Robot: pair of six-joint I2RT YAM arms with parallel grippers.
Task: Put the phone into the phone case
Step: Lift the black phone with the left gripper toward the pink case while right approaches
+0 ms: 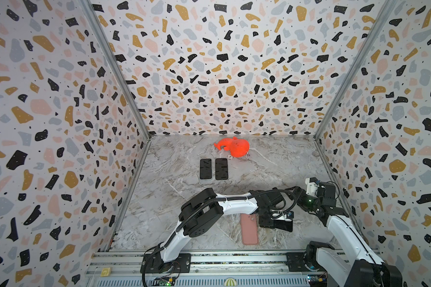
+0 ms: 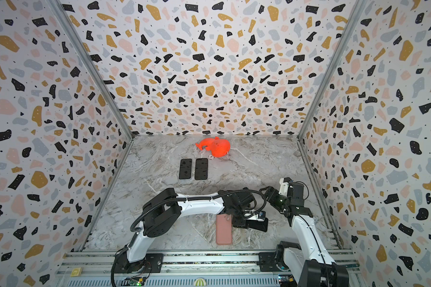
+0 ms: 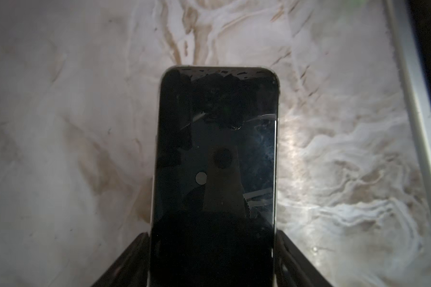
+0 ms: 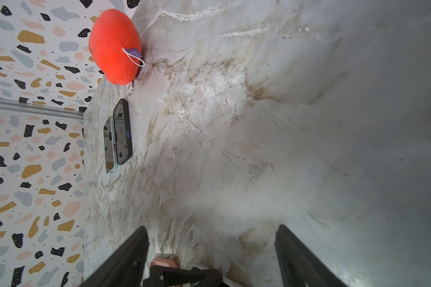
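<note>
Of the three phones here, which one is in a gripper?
The phone held in the left gripper, beside the pink case. The other two phones lie side by side at the back, near the orange plush toy.

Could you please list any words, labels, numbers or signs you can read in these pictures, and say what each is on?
No text can be read.
Yellow sticker on the front rail: mark too blurred.
White tag by the orange plush toy: too small to read.
</note>
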